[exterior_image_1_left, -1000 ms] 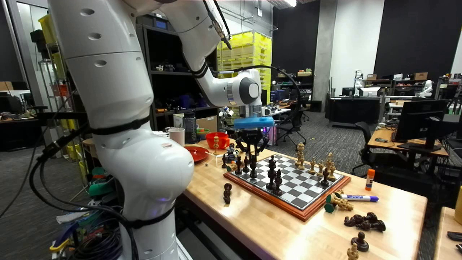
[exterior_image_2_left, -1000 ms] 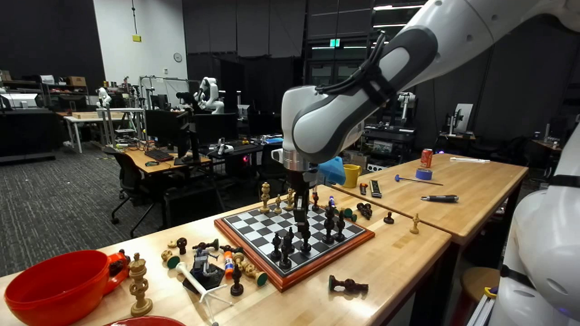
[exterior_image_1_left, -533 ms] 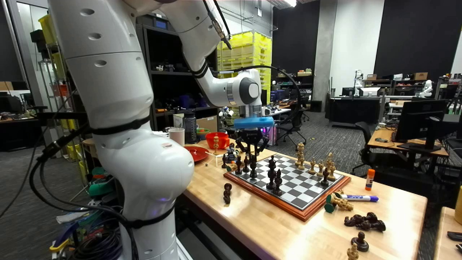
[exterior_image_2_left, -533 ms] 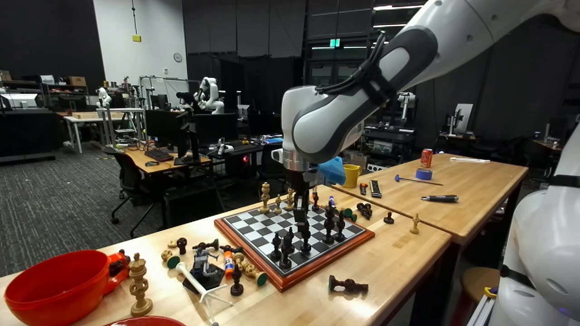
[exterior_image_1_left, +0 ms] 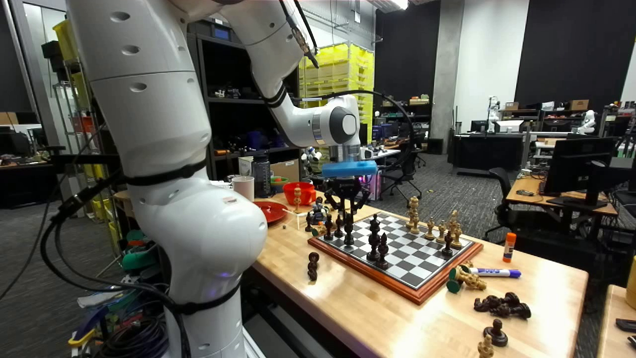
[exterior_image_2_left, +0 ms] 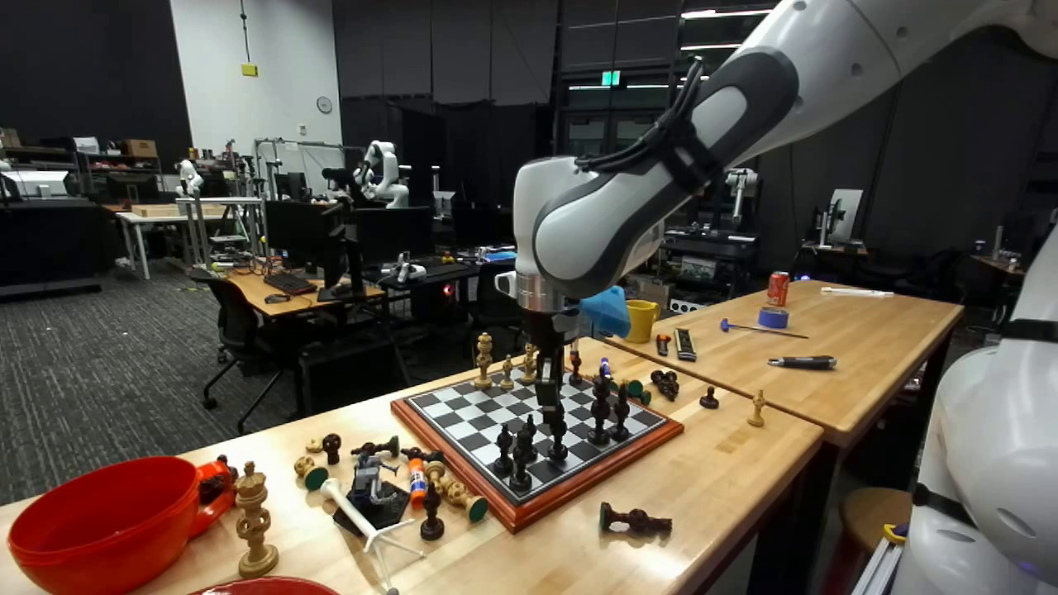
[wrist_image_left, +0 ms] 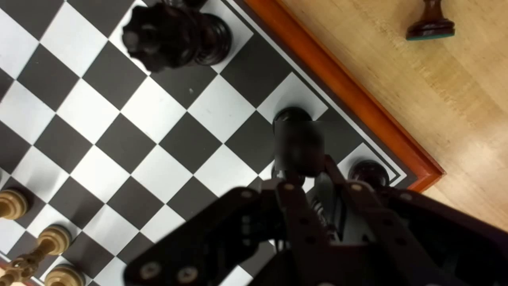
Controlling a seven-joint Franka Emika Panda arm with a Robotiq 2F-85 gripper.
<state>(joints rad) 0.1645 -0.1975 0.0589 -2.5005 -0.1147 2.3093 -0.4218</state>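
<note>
One dark piece (exterior_image_2_left: 558, 445) stands on the board (exterior_image_2_left: 496, 411) near its edge, and the gripper (exterior_image_2_left: 552, 418) looks clenched on its head. The can (exterior_image_2_left: 778, 289) is seen only in an exterior view, while only the wrist view gives the squares (wrist_image_left: 162, 174) from close above. There, the head is a blurred patch, and the plate (exterior_image_2_left: 264, 587) is cut off in an exterior view.

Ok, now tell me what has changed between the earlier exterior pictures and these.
In both exterior views nothing has visibly moved, and nothing was taken hold of or let go. The gripper stays low over the chessboard, seemingly closed on the top of an upright dark chess piece. The other chess pieces stand or lie as before.
</note>
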